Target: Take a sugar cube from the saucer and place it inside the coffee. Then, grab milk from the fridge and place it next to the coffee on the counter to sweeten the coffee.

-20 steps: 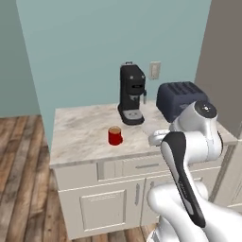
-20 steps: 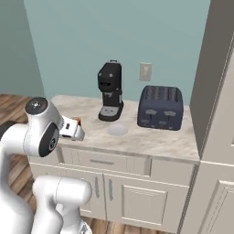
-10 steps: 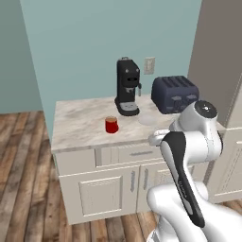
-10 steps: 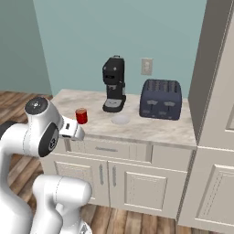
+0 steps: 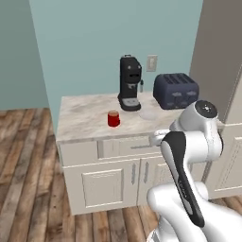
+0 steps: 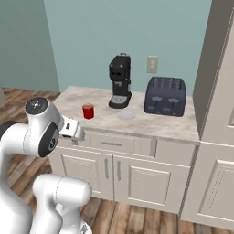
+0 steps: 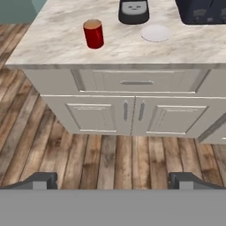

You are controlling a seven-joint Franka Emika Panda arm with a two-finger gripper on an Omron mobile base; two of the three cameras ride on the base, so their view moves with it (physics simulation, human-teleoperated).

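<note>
Gripper (image 7: 113, 181) spread wide, holding nothing, hanging out in front of the cabinets above the wood floor (image 7: 57, 145), well short of the counter (image 7: 53, 39). Coffee (image 7: 93, 33) stands upright on the counter, left of the black coffee machine (image 5: 130, 83). Saucer (image 7: 155, 33) lies on the marble just in front of that machine, near the dark blue toaster (image 6: 165, 95); sugar cube too small to make out on it. Coffee and saucer are apart, not touching.
</note>
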